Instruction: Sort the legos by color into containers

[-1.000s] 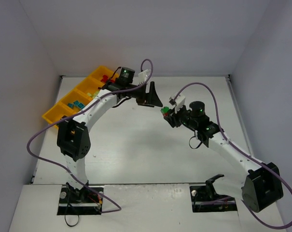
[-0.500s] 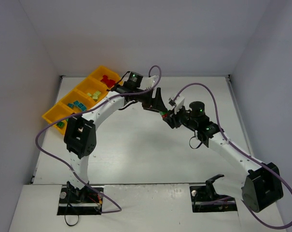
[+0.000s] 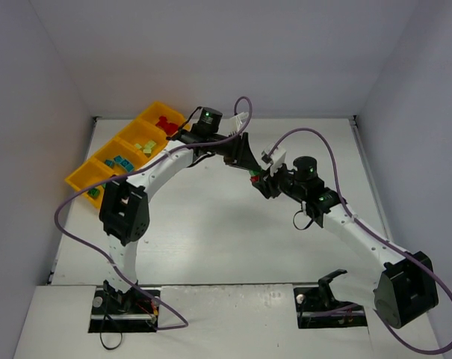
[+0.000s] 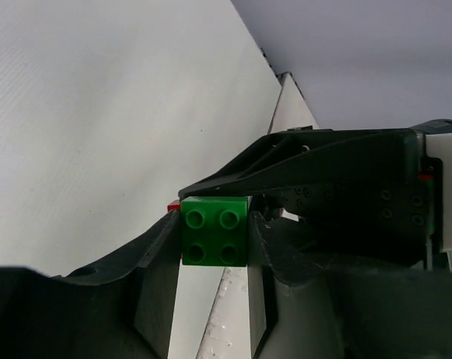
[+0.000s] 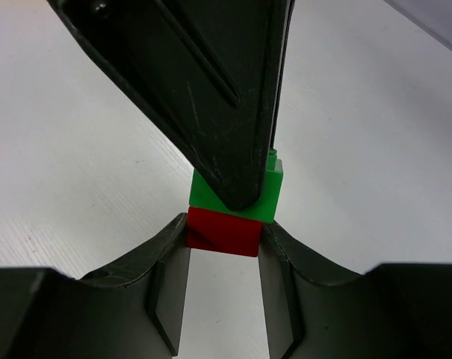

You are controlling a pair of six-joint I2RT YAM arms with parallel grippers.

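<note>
Four compartments [image 3: 80, 179]: red bricks [image 3: 164, 121], yellow-green bricks [image 3: 145, 146], teal bricks [image 3: 121, 162], green bricks [image 3: 94, 192].

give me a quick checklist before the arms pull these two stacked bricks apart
1. left gripper grip on green brick: fingers flush against both sides - ok
2. right gripper grip on red brick: clamped between both fingers - ok
3. bricks parted: green sits pressed onto red - not ok
4. one brick per gripper, grippers facing each other - ok
5. room in the green compartment of the tray: near end, partly behind the left arm - cannot tell
</note>
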